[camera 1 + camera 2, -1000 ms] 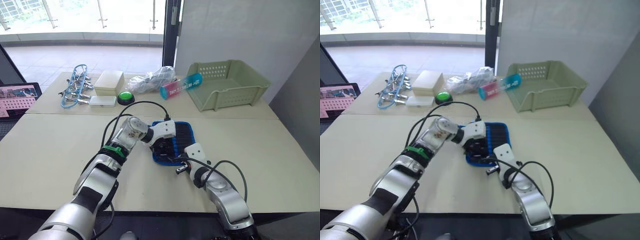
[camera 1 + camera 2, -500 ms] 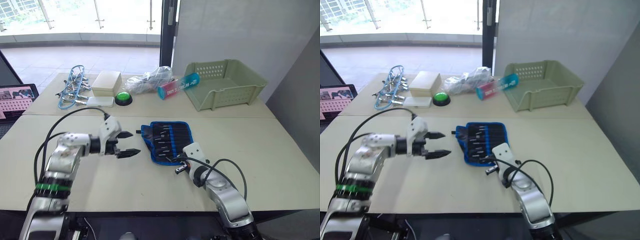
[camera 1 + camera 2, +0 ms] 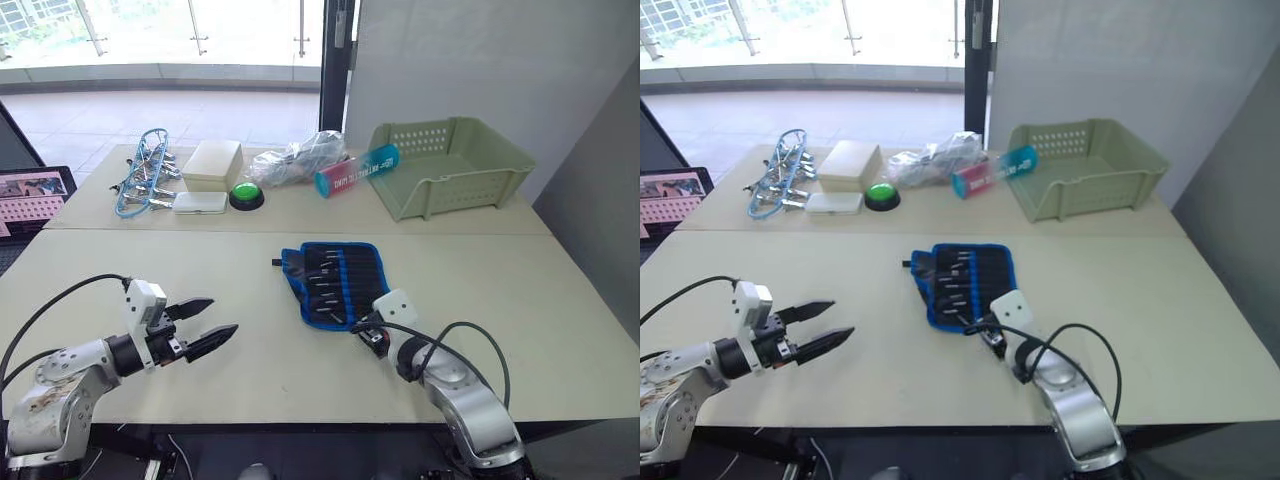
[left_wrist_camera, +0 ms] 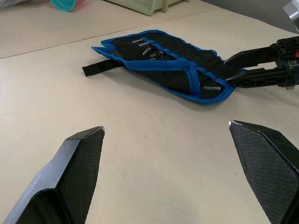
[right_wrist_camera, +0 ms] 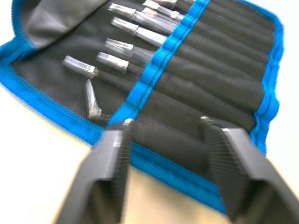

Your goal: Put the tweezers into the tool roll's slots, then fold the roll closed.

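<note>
Fingers of the left gripper (image 3: 203, 324) are standing spread apart and gripping nothing, hovering over bare desk (image 3: 520, 290) well to the left of the tool roll (image 3: 336, 283). Fingers of the right gripper (image 5: 164, 140) are also standing parted, one to each side of the roll's near blue edge, with nothing clamped between them; in the head views this gripper (image 3: 983, 331) is sitting just at the roll's near right corner.

The tool roll is lying unfolded and flat near the middle of the desk, its black strap (image 4: 99, 68) trailing out from the far left corner. The tweezers (image 5: 122, 45) are sitting side by side in the slots (image 5: 205, 70), their silvery tips poking out across the blue band toward the open flap. One short silvery piece (image 5: 93, 98) is lying loose and angled near the roll's blue border, beside the lowest tweezer tip.

At the desk's far side, a green basket (image 3: 455, 165), a green button (image 3: 247, 193), a cream box (image 3: 217, 163) and a blue-and-metal clips bundle (image 3: 145, 180) are resting.
</note>
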Controlling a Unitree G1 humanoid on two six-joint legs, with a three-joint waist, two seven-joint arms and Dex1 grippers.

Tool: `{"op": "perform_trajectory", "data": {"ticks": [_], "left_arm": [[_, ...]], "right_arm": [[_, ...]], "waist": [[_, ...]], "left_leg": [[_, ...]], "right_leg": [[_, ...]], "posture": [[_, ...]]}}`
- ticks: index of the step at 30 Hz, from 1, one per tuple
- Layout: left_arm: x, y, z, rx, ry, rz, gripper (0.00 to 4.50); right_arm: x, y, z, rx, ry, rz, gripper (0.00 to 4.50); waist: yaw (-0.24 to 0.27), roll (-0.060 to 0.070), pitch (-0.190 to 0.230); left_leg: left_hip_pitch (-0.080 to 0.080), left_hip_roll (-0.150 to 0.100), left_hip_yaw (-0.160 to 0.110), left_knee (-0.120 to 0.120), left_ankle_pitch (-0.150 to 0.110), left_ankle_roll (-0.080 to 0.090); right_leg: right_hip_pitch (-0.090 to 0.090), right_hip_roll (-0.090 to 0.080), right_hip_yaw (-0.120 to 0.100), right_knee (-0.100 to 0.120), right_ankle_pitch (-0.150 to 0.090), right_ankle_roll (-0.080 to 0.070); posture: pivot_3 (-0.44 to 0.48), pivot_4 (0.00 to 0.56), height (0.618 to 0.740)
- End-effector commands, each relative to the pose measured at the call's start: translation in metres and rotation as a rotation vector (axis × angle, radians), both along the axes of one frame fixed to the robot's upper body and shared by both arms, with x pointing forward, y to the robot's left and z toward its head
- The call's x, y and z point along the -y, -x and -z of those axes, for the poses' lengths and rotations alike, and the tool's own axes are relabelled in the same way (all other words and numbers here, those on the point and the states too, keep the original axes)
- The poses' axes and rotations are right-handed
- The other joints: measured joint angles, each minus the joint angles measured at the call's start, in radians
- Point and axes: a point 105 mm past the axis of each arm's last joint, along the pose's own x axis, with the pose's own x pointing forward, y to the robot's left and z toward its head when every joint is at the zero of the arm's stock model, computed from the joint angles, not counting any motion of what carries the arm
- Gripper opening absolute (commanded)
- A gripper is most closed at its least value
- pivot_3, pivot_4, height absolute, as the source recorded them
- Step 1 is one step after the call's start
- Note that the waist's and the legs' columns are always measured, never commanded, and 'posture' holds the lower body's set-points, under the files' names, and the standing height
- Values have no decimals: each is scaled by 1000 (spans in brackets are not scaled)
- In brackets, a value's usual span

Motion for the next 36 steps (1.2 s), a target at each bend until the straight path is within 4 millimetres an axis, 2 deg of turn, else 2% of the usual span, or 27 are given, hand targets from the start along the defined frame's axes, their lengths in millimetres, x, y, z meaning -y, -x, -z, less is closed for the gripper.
{"op": "perform_trajectory", "data": {"ticks": [1, 2, 5, 7, 9, 15, 16, 21, 28, 33, 36], "left_arm": [[1, 2, -12, 51, -17, 1, 4500], [1, 2, -11, 50, -19, -2, 4500], [3, 4, -9, 43, -25, -2, 4500], [4, 7, -8, 41, -33, -6, 4500], [4, 7, -10, 46, -35, -17, 4500], [2, 10, -12, 41, -43, -26, 4500], [2, 9, -13, 42, -45, -26, 4500], [0, 9, -15, 48, -52, -28, 4500], [-1, 10, -13, 62, -61, -30, 4500], [-4, 9, -9, 49, -77, -22, 4500], [-8, 10, -4, 52, -132, 30, 4500]], "right_arm": [[-33, 9, -29, 75, -62, -154, 4239], [-44, 8, -34, 81, -75, -188, 4490], [-77, -3, -37, 97, -69, -232, 4490], [-83, -23, -28, 92, -24, -146, 4490], [-85, -34, -24, 102, 3, -96, 4490], [-100, -42, -24, 127, -26, -89, 4490], [-102, -41, -26, 139, -38, -96, 3983], [-106, -32, -36, 199, -83, -154, 2316], [-103, -19, -25, 237, 14, -268, 13], [-93, -4, -22, 313, 93, -415, 13], [-79, 17, -13, 376, 169, -572, 13]], "waist": [[-6, 3, 4], [-10, 3, 6], [-19, 2, 7], [-20, 2, 8], [-14, 1, 8], [-12, -1, 9], [-13, -1, 9], [-17, -1, 9], [-14, -1, 9], [-14, -2, 9], [-13, -2, 9]], "left_leg": [[0, 0, 0, 0, 0, 0], [-1, 0, 0, 0, 0, 0], [-5, 0, 0, 0, 1, -1], [-6, 0, 1, 0, 2, -4], [-7, 0, 0, 0, 3, -5], [-13, 0, 0, 2, 6, -10], [-14, 0, 0, 2, 6, -10], [-17, 0, 1, 2, 7, -11], [-18, 0, 2, 2, 7, -11], [-18, 0, 2, 2, 7, -11], [-17, 0, 2, 2, 7, -11]], "right_leg": [[-1, 0, 0, 1, 0, 0], [-2, 0, 0, 2, 0, 0], [-8, 0, 1, 6, 0, 0], [-11, 0, 1, 8, 0, -1], [-12, 0, 1, 11, 0, -1], [-16, 0, 1, 13, 0, 0], [-18, 0, 1, 14, 0, 0], [-24, 0, 1, 15, 0, -1], [-24, 0, 2, 15, 0, -1], [-24, 0, 2, 15, 0, -1], [-24, 0, 2, 15, 0, -1]], "posture": [[0, 150, 716], [0, 150, 716], [0, 150, 716], [0, 150, 716], [0, 150, 716], [0, 150, 716], [0, 150, 716], [0, 150, 716], [0, 150, 716], [0, 150, 716], [0, 150, 716]]}}
